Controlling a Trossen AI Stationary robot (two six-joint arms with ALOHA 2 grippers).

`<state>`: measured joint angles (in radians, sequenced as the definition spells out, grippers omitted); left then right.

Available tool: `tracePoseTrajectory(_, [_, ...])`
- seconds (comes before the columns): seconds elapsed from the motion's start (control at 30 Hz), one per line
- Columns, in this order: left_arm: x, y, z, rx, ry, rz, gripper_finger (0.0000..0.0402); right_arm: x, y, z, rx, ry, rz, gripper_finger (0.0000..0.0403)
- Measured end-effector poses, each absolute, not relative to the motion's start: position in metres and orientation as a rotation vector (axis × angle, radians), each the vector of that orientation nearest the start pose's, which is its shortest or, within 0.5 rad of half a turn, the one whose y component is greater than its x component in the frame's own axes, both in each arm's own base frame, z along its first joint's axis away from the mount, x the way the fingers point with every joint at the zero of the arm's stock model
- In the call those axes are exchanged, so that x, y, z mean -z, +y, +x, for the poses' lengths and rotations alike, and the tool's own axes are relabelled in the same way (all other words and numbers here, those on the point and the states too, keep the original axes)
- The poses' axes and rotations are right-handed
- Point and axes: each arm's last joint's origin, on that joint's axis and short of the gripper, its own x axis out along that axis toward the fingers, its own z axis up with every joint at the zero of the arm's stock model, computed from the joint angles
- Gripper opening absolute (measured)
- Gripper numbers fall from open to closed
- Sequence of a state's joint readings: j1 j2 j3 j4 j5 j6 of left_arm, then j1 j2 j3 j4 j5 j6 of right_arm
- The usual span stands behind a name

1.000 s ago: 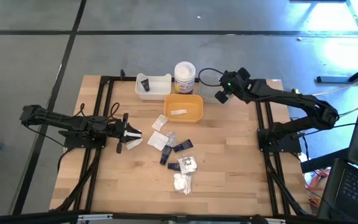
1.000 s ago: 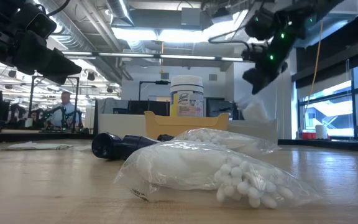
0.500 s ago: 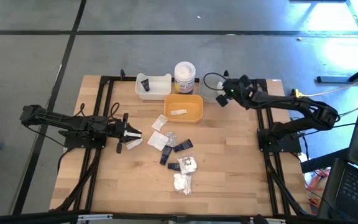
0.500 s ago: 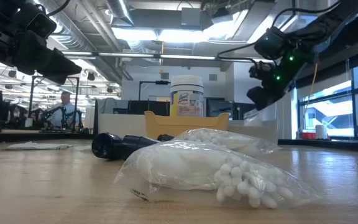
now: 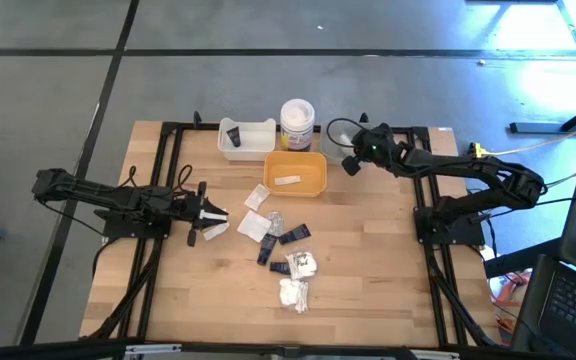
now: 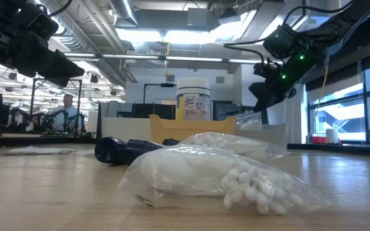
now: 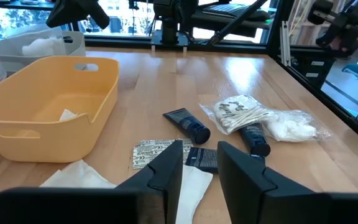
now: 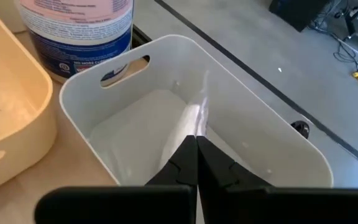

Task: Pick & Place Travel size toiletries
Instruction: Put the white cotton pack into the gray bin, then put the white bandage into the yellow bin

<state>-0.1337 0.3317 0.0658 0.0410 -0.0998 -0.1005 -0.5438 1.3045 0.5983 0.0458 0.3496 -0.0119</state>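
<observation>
Table: wood; I see toiletries near yellow tray.
L gripper: part open, above white sachet.
R gripper: fingers pressed together, over grey tray.
Room: person beyond.

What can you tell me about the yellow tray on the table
The yellow tray is an open rectangular plastic bin with rounded corners and a slot handle in its end wall. It sits upright on the wooden table, just in front of the white jar. One flat pale sachet lies inside. Neither gripper touches it.
</observation>
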Motion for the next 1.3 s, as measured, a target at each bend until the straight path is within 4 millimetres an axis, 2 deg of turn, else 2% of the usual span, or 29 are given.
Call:
tracePoseTrajectory(0.2, [-0.161, -0.013, 0.116, 0.023, 0.225, -0.074, 0.0098, -0.182, -0.139, 0.212, 0.832, 0.685, 0.082, 0.0004])
tracePoseTrajectory(0.47, [-0.161, -0.013, 0.116, 0.022, 0.225, -0.074, 0.0095, -0.167, -0.144, 0.218, 0.842, 0.719, 0.098, 0.0043])
tracePoseTrajectory(0.63, [-0.161, -0.013, 0.116, 0.022, 0.224, -0.074, 0.0096, -0.165, -0.148, 0.216, 0.927, 0.722, 0.103, 0.0072])
tracePoseTrajectory(0.8, [-0.161, -0.013, 0.116, 0.022, 0.225, -0.074, 0.0097, -0.173, -0.149, 0.218, 0.934, 0.695, 0.096, 0.0114])
tracePoseTrajectory(1.13, [-0.161, -0.013, 0.116, 0.023, 0.225, -0.074, 0.0097, -0.194, -0.156, 0.228, 0.94, 0.654, 0.084, 0.0229])
tracePoseTrajectory(1.3, [-0.161, -0.013, 0.116, 0.022, 0.225, -0.074, 0.0095, -0.206, -0.159, 0.23, 0.983, 0.731, 0.055, 0.0255])
